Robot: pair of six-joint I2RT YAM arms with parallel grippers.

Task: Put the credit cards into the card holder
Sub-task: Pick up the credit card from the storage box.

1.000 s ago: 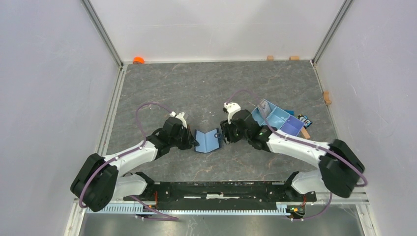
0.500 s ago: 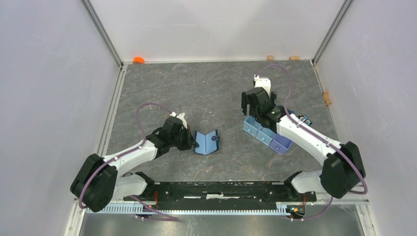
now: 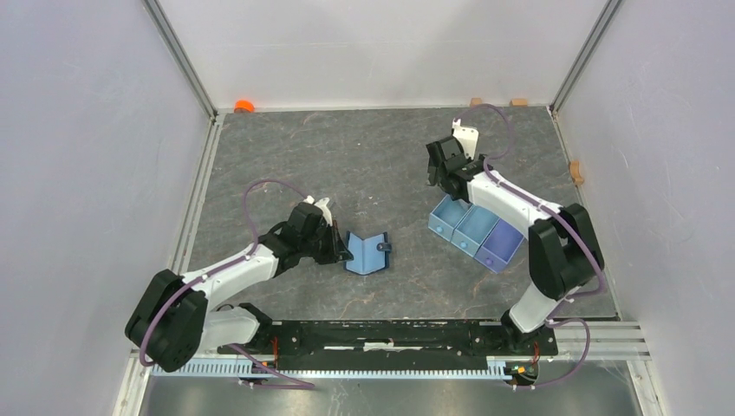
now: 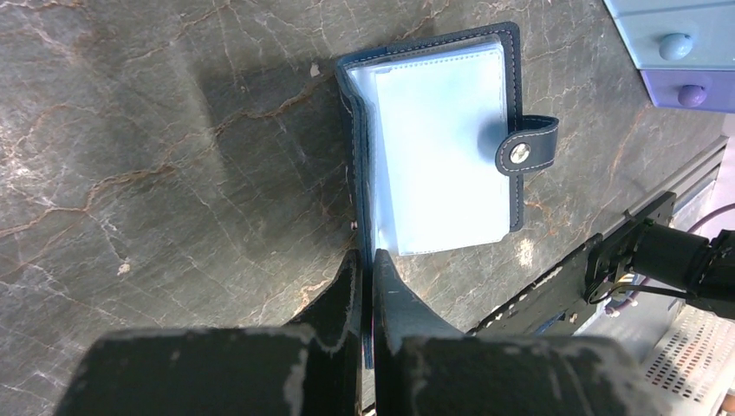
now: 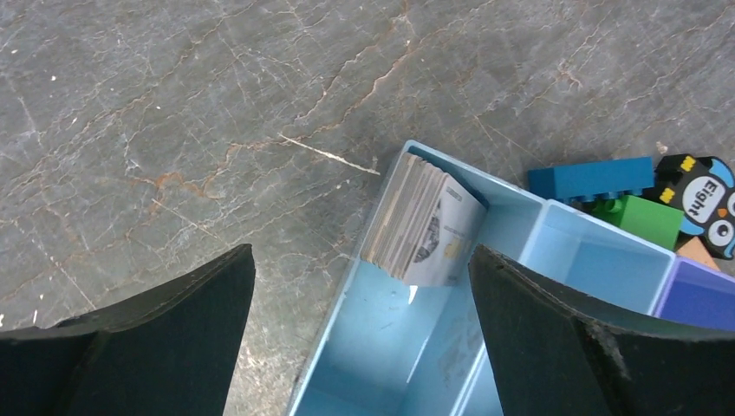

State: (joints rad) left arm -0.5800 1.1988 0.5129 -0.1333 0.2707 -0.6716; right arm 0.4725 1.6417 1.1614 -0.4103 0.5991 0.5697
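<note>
The card holder (image 3: pixel 367 252), a navy wallet, lies open on the table with its light-blue pockets (image 4: pixel 442 147) and snap tab (image 4: pixel 524 152) showing. My left gripper (image 3: pixel 339 248) (image 4: pixel 365 257) is shut on the edge of its left cover. A stack of credit cards (image 5: pixel 425 221) stands on edge at the far end of the light-blue compartment of the tray (image 5: pixel 381 347). My right gripper (image 3: pixel 443 174) (image 5: pixel 361 253) hangs wide open above that end of the tray, its fingers either side of the stack and touching nothing.
The three-compartment tray (image 3: pixel 475 230) sits right of the card holder. Toy blocks lie beyond it: blue (image 5: pixel 589 178), green (image 5: pixel 648 218) and a penguin block (image 5: pixel 706 204). An orange object (image 3: pixel 244 106) and small wooden blocks (image 3: pixel 518 101) lie along the back wall.
My right gripper left the card holder's right side, swung back and right over the tray, and opened wide. The left gripper kept its hold on the card holder.
</note>
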